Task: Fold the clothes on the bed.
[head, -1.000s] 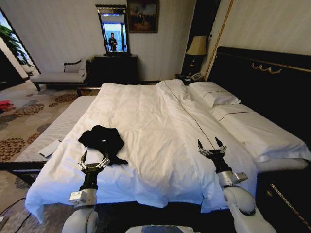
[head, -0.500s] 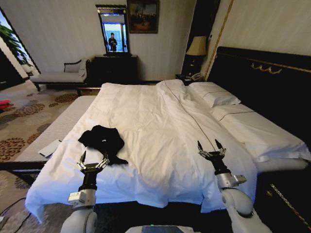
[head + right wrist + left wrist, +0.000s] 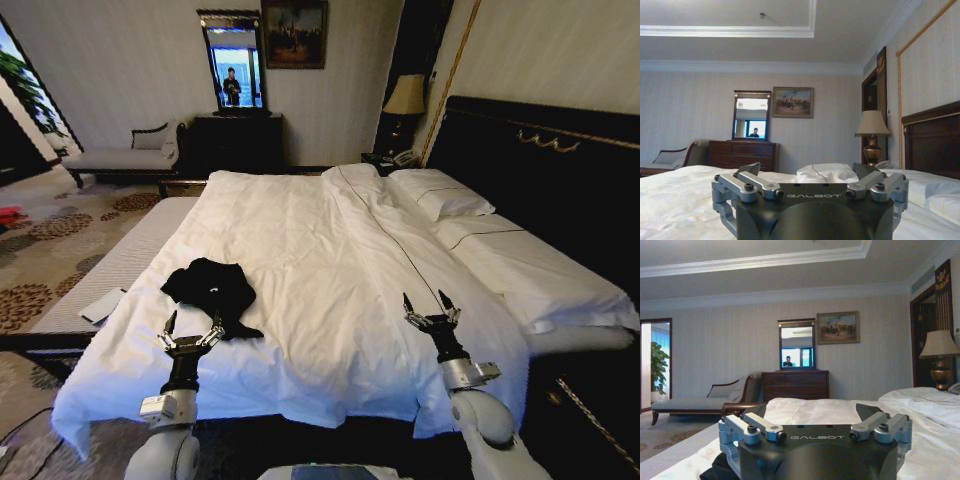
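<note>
The clothes, a black T-shirt (image 3: 210, 288), lie crumpled near the front left of the bed's white duvet (image 3: 330, 240). My left gripper (image 3: 195, 323) hovers open just in front of the shirt's near edge, fingers pointing at it. My right gripper (image 3: 423, 300) stands open over bare duvet at the front right, far from the shirt. In the left wrist view the left gripper (image 3: 812, 415) is spread wide, with black cloth (image 3: 715, 471) showing low beside it. In the right wrist view the right gripper (image 3: 807, 172) is open above the white bedding (image 3: 675, 200).
A dark headboard (image 3: 540, 170) runs along the right, with pillows (image 3: 440, 195) before it. A lamp (image 3: 405, 95) stands on the nightstand. A dresser with mirror (image 3: 235, 140) and a chaise bench (image 3: 125, 155) line the far wall. A white item (image 3: 102, 305) lies at the bed's left edge.
My right gripper has drawn back slightly toward me and a little left. The left gripper and the shirt have hardly moved.
</note>
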Tool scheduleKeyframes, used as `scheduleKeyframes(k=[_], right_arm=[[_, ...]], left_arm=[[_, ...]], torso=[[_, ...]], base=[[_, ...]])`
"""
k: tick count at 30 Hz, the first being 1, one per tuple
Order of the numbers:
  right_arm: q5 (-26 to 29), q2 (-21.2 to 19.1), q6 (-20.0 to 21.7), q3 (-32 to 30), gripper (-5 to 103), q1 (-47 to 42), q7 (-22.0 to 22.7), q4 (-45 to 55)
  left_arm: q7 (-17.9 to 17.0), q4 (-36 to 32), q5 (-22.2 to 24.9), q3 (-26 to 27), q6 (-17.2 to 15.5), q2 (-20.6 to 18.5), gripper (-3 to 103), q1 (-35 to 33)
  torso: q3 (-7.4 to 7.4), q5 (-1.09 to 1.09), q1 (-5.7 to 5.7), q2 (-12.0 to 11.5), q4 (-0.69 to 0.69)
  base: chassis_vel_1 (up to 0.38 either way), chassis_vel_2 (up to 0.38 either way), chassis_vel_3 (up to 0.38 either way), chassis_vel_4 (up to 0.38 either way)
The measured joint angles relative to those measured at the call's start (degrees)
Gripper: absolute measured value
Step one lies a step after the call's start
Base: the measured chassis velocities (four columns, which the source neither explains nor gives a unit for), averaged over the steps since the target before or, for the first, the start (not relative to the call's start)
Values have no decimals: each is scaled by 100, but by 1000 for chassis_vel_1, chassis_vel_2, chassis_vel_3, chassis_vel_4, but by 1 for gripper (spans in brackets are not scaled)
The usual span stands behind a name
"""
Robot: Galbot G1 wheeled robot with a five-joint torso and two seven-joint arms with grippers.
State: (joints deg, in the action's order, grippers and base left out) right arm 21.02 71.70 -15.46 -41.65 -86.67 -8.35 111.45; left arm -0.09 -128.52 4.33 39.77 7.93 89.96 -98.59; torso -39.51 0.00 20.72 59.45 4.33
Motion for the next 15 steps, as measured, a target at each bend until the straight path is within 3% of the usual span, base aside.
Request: scheduleKeyframes(k=[15], right_arm=[[-27, 3, -11, 32, 100, 55, -5, -68]], left_arm=[[2, 16, 0, 10, 0, 20, 100, 12]], torso=[[0, 0, 0, 0, 0]], base=[[0, 0, 0, 0]])
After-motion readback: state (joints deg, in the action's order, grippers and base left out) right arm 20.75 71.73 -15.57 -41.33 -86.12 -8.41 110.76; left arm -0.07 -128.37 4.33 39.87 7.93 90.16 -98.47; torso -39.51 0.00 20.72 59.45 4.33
